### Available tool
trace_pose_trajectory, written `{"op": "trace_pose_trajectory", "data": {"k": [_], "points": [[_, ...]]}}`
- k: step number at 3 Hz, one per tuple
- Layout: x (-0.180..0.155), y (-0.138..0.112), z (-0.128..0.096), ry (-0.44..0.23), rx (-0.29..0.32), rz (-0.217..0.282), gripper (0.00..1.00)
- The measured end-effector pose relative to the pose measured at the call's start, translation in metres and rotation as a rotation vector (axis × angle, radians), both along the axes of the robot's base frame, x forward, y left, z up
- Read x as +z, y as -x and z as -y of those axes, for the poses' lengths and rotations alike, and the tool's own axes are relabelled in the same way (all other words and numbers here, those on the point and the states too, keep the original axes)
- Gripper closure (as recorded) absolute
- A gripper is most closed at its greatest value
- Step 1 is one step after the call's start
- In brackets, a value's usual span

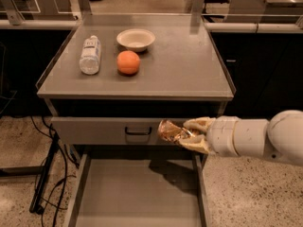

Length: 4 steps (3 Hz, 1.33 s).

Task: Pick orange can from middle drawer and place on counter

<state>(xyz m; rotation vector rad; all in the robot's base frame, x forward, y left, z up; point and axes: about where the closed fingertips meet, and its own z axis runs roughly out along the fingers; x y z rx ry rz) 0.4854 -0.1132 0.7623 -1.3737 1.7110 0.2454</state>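
Observation:
My gripper (185, 135) reaches in from the right on a white arm and is shut on the orange can (169, 131), a shiny brown and gold wrinkly object. It holds the can in the air above the open middle drawer (137, 197), in front of the closed drawer front with the black handle (138, 131). The can's shadow falls on the drawer's bare bottom. The counter (189, 65) lies above and behind the can.
On the counter stand a clear water bottle (90, 55) lying on its side, a round orange fruit (128, 62) and a white bowl (136, 39). Black cables (45, 174) run on the floor left of the cabinet.

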Motion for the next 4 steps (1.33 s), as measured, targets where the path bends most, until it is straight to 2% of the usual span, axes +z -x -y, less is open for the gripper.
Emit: {"op": "trace_pose_trajectory", "data": {"k": [1, 2, 3, 4], "points": [[0.035, -0.013, 0.007, 0.041, -0.001, 0.039, 1.00], [0.083, -0.033, 0.018, 0.052, 0.002, 0.078, 1.00], [0.083, -0.033, 0.018, 0.053, 0.002, 0.078, 1.00], [0.094, -0.043, 0.013, 0.086, 0.012, 0.106, 1.00]]}}
